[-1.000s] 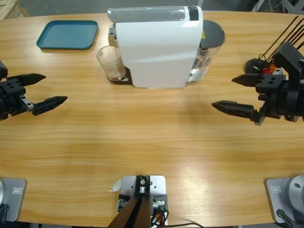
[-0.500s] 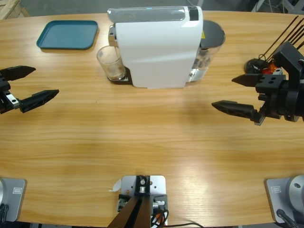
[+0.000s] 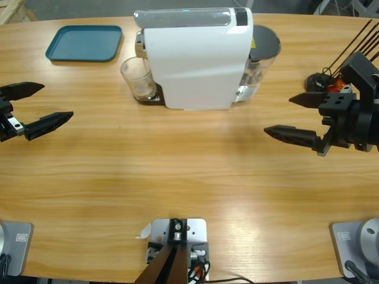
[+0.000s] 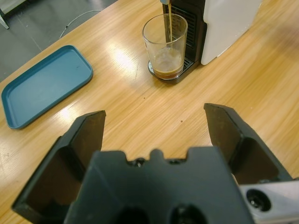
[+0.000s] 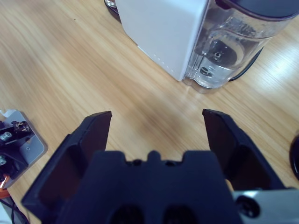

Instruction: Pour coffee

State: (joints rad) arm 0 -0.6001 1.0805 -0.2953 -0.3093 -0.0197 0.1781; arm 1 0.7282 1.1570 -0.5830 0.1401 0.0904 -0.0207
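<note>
A clear glass (image 3: 138, 78) (image 4: 165, 45) stands on the drip tray under the spout of the white coffee machine (image 3: 195, 56) (image 4: 227, 21). A thin stream runs into it and a shallow layer of brown coffee (image 4: 167, 71) lies at its bottom. My left gripper (image 3: 37, 107) (image 4: 154, 123) hangs open at the table's left edge, well short of the glass, holding nothing. My right gripper (image 3: 286, 116) (image 5: 156, 125) stands open at the right, apart from the machine's clear water tank (image 3: 260, 59) (image 5: 233, 49), also empty.
A teal tray (image 3: 84, 42) (image 4: 42, 84) lies at the back left. A black holder with thin black sticks and red-orange beads (image 3: 331, 80) stands behind the right gripper. Bare wood (image 3: 177, 160) stretches between the two grippers.
The left gripper drew back toward the left edge between one second and half a second ago, then held still. The right arm has not moved.
</note>
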